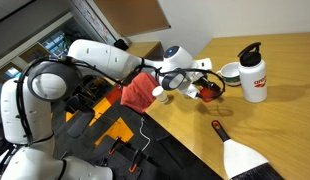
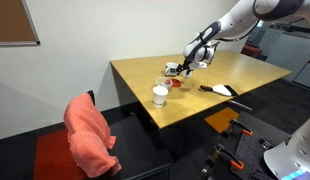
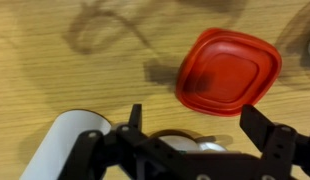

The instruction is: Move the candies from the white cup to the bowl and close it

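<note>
Hovering wide open over the wooden table [image 3: 45,60], the gripper [image 3: 190,114] has the white bottle [image 3: 65,140] just beside one finger, red plastic lid [image 3: 227,70] ahead; best to shift forward and centre the lid before closing.

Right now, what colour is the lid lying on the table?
The lid is red, clearest in the wrist view.

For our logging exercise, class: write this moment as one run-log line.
gripper: open | position: over table, near red lid | red lid: flat on table | white bottle: upright
</note>
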Controlling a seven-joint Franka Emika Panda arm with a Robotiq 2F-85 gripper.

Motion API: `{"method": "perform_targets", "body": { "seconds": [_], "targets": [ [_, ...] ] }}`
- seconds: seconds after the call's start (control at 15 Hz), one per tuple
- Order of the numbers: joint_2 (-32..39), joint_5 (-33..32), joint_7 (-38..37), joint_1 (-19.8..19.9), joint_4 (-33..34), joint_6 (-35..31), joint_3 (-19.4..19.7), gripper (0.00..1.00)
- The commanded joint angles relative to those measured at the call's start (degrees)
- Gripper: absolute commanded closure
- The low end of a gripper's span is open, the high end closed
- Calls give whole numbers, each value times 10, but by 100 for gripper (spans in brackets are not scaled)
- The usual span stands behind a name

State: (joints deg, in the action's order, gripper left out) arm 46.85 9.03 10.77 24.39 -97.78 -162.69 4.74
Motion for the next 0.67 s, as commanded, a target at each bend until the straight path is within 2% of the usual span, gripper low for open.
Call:
{"method": "perform_targets", "body": {
  "seconds": [0.0,0.6],
  "targets": [
    [17,-8,-21,-2,33,36,3,0],
    [59,-6,-28,-2,73,55,7,0]
  ]
}}
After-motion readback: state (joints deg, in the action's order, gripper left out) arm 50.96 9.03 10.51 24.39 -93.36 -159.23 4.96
